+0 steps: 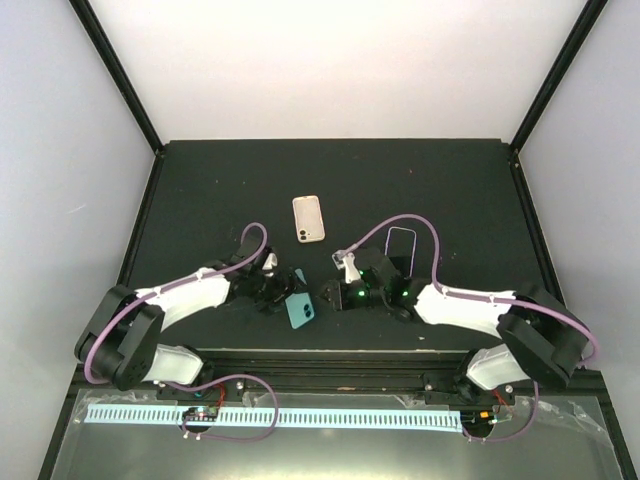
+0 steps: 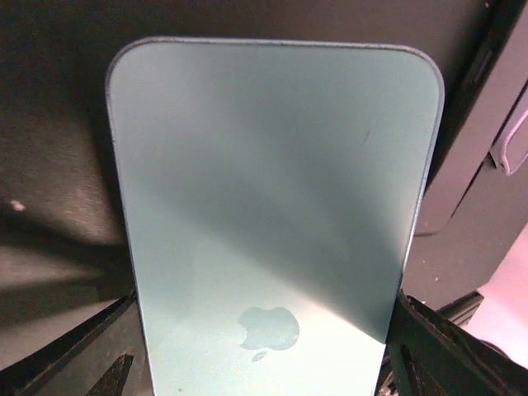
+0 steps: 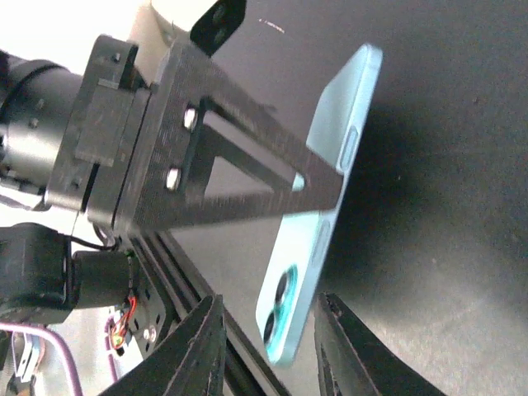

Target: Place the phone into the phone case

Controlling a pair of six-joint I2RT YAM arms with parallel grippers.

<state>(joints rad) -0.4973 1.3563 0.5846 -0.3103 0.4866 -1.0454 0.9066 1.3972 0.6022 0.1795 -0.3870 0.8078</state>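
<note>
We see left end effector (image 2: 264, 363) clamped on the phone (image 2: 272, 206); right end effector (image 3: 268, 334) narrow beside its camera end, contact unclear.

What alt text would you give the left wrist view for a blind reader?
A teal iPhone, its back and Apple logo facing the camera, fills the frame, gripped at its long edges by the left arm's black jaws in the bottom corners. Dark table lies behind.
</note>
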